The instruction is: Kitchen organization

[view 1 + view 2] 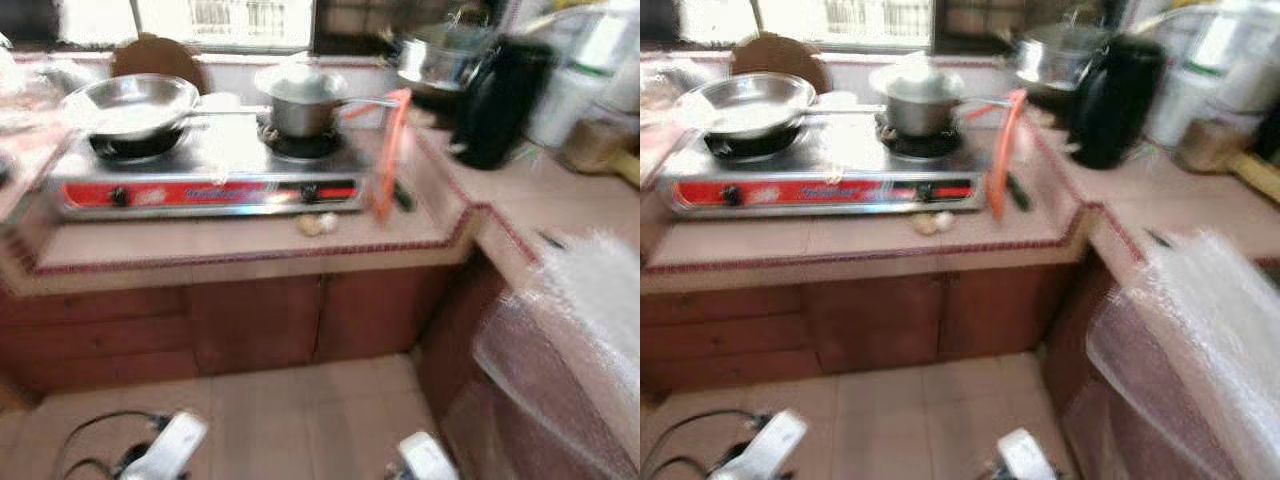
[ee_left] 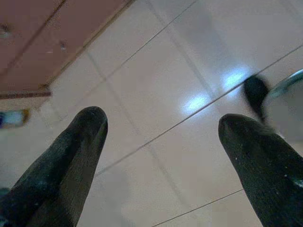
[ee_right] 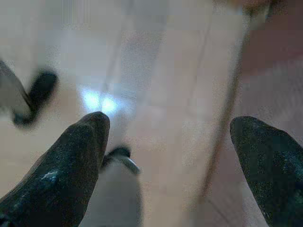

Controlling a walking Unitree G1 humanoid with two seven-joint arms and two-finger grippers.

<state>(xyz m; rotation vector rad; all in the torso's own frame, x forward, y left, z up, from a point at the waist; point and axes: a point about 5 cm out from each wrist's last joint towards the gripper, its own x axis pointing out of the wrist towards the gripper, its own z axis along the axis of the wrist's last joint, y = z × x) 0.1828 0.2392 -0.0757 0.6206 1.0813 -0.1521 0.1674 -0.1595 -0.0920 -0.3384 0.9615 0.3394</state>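
I faced a tiled corner worktop [image 1: 240, 245], stove [image 1: 205, 170] carrying pan [image 1: 130, 102] and pot [image 1: 300, 100], kettle [image 1: 498, 100] right, both my tools, left tool [image 2: 161, 127] and right tool [image 3: 168, 125], spread empty over the floor [image 1: 300, 410]

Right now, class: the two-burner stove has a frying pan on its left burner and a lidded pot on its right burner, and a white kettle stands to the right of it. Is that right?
Not quite. The kettle is black, not white, as the left eye view shows. The rest holds: the frying pan sits on the left burner of the stove, the lidded pot on the right burner.
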